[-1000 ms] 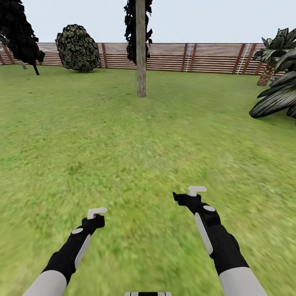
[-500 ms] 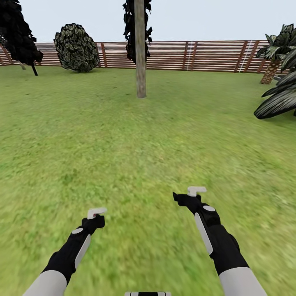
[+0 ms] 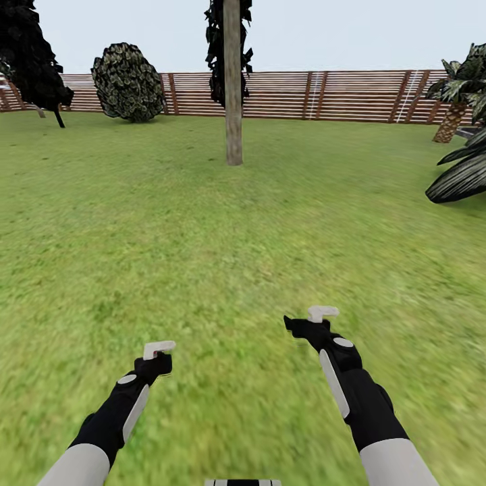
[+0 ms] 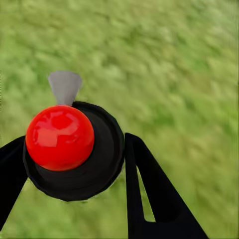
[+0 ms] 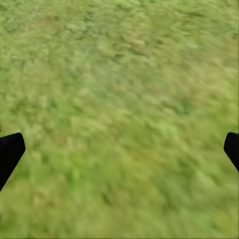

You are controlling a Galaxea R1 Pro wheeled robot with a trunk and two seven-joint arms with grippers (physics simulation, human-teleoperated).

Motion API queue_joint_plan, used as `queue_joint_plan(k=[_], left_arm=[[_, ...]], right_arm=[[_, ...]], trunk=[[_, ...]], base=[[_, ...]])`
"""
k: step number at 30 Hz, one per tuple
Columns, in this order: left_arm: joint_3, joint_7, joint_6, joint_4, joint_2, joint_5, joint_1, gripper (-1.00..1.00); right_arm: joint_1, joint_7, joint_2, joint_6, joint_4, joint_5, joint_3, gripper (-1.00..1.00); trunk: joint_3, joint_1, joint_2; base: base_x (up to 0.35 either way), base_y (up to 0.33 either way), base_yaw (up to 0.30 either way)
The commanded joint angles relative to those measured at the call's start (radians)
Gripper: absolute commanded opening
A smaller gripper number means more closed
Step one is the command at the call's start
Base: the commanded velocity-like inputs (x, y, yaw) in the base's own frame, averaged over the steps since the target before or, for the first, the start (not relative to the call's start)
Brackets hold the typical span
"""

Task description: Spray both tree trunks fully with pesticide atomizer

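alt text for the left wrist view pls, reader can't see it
A black round object topped with a glossy red ball and a small grey nozzle-like tip sits between the left hand's dark fingers. Behind it lies blurred green lawn.

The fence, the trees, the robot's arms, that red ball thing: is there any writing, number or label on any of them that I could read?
None. No words, numbers or signs can be read in these pictures.
Fence: bare brown slats, no sign.
Trunk: blotchy bark only.
Left gripper and right gripper: plain black and pale parts, no label.
Red ball on a black disc between the left fingers: glossy, unmarked.
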Motion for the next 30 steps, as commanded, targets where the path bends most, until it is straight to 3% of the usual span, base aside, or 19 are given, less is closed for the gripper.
queue_joint_plan(k=[1,7,30], left_arm=[[0.000,0.000,0.000,0.000,0.000,0.000,0.000,-1.00],[0.000,0.000,0.000,0.000,0.000,-0.001,0.000,-1.00],[0.000,0.000,0.000,-0.001,0.000,0.000,0.000,-1.00]], right_arm=[[0.000,0.000,0.000,0.000,0.000,0.000,0.000,1.00],[0.000,0.000,0.000,0.000,-0.001,0.000,0.000,1.00],[0.000,0.000,0.000,0.000,0.000,0.000,0.000,1.00]], trunk=[[0.000,0.000,0.000],[0.002,0.000,0.000],[0.002,0.000,0.000]], base=[[0.338,0.000,0.137],[0.338,0.000,0.123],[0.338,0.000,0.003]])
